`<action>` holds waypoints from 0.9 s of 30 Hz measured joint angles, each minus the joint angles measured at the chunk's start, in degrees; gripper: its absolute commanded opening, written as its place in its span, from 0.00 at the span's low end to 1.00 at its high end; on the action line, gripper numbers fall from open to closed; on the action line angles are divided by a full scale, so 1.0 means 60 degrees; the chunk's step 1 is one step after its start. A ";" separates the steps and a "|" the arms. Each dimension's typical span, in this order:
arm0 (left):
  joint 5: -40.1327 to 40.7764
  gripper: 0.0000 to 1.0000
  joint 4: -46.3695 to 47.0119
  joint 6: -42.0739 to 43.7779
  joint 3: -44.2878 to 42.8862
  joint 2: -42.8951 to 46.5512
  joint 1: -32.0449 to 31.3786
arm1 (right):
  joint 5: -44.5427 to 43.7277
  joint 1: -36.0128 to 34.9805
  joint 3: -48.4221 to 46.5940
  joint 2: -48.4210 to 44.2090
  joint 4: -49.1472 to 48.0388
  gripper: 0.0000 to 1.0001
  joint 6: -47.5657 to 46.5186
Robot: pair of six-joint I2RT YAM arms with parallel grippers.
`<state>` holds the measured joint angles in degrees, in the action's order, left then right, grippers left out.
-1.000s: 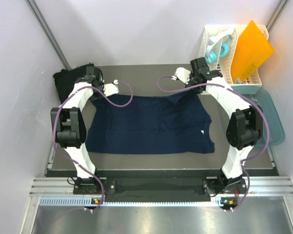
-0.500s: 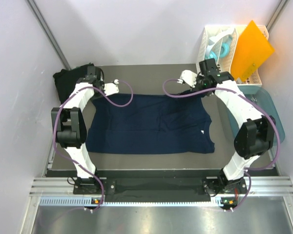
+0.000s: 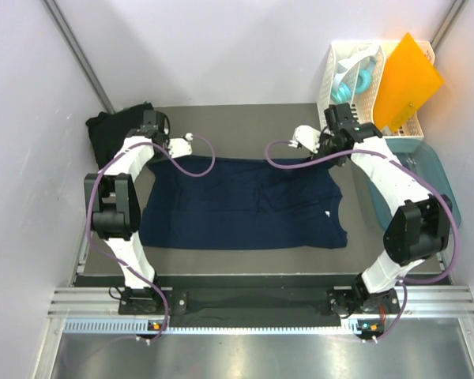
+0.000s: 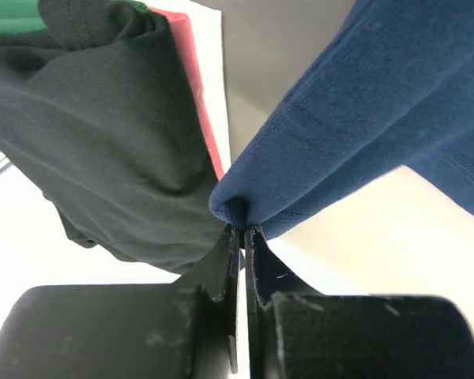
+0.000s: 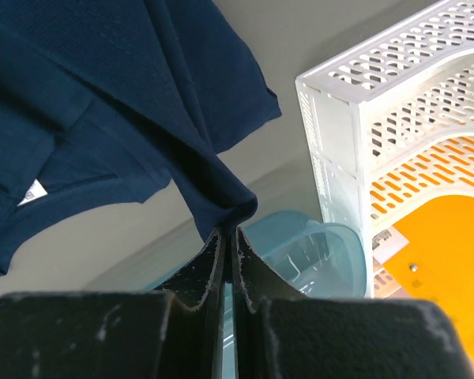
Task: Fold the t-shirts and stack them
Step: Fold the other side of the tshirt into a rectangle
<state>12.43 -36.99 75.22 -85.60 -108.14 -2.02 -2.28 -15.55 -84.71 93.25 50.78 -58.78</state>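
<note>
At mid-frame, overhead view: the navy t-shirt (image 3: 245, 201) lies spread on the grey table (image 3: 245, 118), a rough rectangle running left to right between the two arms.

Left gripper (image 4: 239, 230): jaws pressed together, pinching a bunched corner of navy cloth at the shirt's upper-left edge.

Right gripper (image 5: 227, 233): jaws likewise closed, nipping a peak of the same cloth at the upper-right edge.

Step in hand: by the look of it, the start of a fold, with both far corners gripped and raised off the table.

Next move: likely calls for carrying the two corners together toward the bottom of the frame, level and in step, so the far edge lands square on the near one.

Cloth: soft and matte, ribbed weave showing close up; creases cross its middle, and a small white neck label (image 3: 329, 214) sits at the lower right.

Other shirts: a dark pile (image 3: 110, 130) waits in the upper-left corner of the table, black folds over slivers of green and red.

Surroundings: a teal tub (image 3: 446, 197) and a white slotted rack (image 5: 395, 103) stand at right.
</note>
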 measured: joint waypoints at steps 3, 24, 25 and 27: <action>0.0095 0.00 0.0186 0.0044 0.0076 0.0000 0.0000 | 0.0149 -0.0004 -0.0007 0.0000 0.0106 0.00 -0.0004; 0.0189 0.00 0.0321 0.1111 0.1279 0.0328 0.0004 | 0.0565 -0.1104 0.2116 -0.1457 0.1738 0.00 -0.0827; 0.0189 0.00 0.0255 0.1166 0.1304 0.0393 0.0004 | 0.0546 -0.1166 0.2197 -0.1468 0.1734 0.00 -0.0852; 0.0149 0.00 -0.0004 0.1228 0.1315 0.0510 0.0004 | 0.0488 -0.1249 0.2375 -0.1494 0.1727 0.00 -0.0878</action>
<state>13.32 -37.01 82.59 -77.71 -105.08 -2.00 0.64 -23.05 -70.46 84.29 61.14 -64.05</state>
